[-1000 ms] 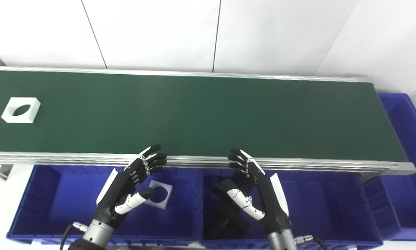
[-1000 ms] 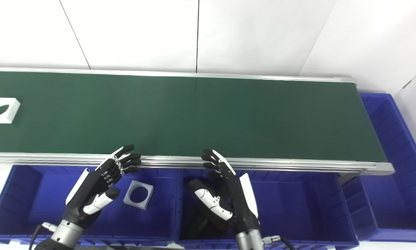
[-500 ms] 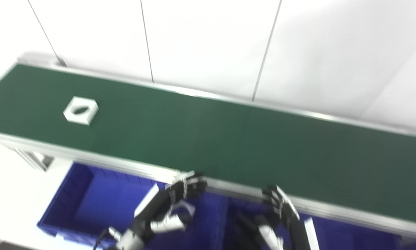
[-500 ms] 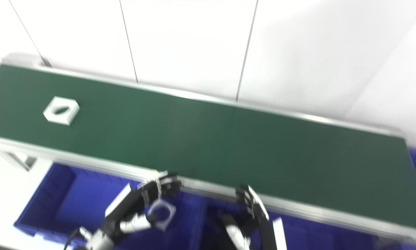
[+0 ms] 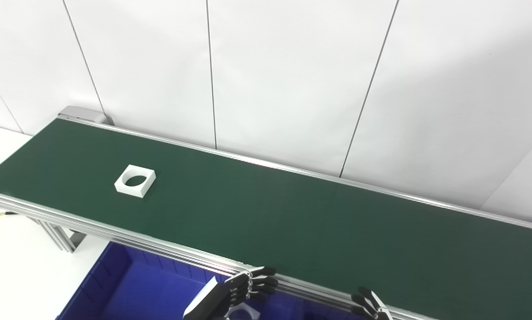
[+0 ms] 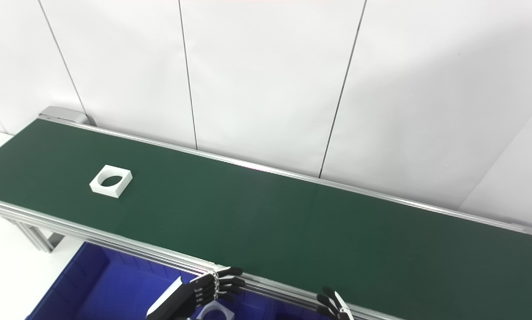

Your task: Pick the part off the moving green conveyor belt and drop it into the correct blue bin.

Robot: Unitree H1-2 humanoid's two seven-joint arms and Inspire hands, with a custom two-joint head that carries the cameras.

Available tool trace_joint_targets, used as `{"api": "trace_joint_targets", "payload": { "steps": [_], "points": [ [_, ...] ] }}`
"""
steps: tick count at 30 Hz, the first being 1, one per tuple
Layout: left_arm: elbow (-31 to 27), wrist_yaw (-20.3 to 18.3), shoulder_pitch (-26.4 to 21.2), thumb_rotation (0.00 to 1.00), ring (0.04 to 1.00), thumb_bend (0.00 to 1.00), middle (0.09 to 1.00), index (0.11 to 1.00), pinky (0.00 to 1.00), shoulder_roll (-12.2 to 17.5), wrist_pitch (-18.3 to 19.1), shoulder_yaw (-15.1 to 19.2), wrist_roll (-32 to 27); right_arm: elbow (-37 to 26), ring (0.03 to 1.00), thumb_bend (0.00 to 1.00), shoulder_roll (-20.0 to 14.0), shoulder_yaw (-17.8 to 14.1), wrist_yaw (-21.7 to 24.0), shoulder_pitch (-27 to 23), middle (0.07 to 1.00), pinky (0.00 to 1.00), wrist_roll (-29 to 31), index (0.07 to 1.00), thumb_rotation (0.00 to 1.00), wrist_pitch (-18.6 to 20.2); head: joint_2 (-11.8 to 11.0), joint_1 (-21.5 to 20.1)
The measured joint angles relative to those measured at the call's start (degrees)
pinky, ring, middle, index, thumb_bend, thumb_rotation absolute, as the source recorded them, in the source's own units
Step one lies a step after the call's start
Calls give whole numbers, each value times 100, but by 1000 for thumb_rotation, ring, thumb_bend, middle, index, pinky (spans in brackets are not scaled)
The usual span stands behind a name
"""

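Part: a white square block (image 5: 135, 181) with a round hole through it, lying flat on the belt in the left third of the frame, nearer the front rail than the back one.
Belt: a long green belt (image 5: 292, 222) running from the upper left to the lower right; nothing else lies on it.
Left hand: left hand (image 5: 230, 294) at the bottom edge, just in front of the front rail, fingers (image 5: 259, 282) spread and reaching over the rail; released, holding nothing.
Right hand: right hand (image 6: 335, 306) at the bottom edge, right of centre; only the fingertips show, but it is part open, not clenched.
Bin: a blue bin (image 5: 128, 289) below the front rail at lower left; a second white square piece (image 6: 216, 312) lies inside it, partly hidden under the left hand.
Gap: the block is well apart from both hands, to their left.
Step in hand: judged to be waiting and tracking the block before the pick.
Method: use the left hand, the nearer one; keep it spread and low by the rail.
Grip: close on two opposite flat sides rather than on the corners; the walls around the hole look thin.
Timing: likely best to meet the block on its line of travel, not to chase it.
Drop: the matching white piece suggests the lower-left bin is the correct one.
Risk: a late closing could push the block askew.
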Motion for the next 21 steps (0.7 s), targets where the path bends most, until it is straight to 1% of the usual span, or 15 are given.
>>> {"api": "trace_joint_targets", "payload": {
  "steps": [6, 10, 13, 16, 19, 21],
  "points": [
    [-50, 0, -44, 523, 759, 887, 799, 841, 715, 41, -110, 102, -8, 30, 779, 377, 0, -8, 0, -47, 825, 685, 37, 881, 690, -3, -96, 96],
    [-538, 2, -77, 469, 763, 891, 798, 833, 728, 127, 3, 232, -7, 62, 782, 378, -2, -28, 0, -86, 825, 685, 77, 883, 693, -10, -123, 176],
    [-971, 66, -190, 405, 773, 878, 804, 809, 725, 215, 217, 413, 2, 88, 782, 372, -11, -38, 0, -115, 826, 688, 92, 886, 702, -12, -167, 272],
    [-1446, 164, -373, 398, 780, 853, 816, 810, 728, 343, 458, 626, 61, 138, 783, 371, -25, -57, 1, -140, 827, 691, 127, 888, 720, -13, -193, 299],
    [-1976, 174, -581, 366, 786, 813, 830, 825, 725, 629, 841, 782, 365, 157, 785, 350, -39, -60, 3, -165, 828, 696, 155, 890, 717, -13, -202, 316],
    [-2267, 169, -724, 380, 781, 806, 821, 830, 730, 830, 1105, 855, 469, 167, 782, 355, -49, -65, 4, -175, 828, 694, 166, 890, 714, -13, -211, 343]
  ]
}}
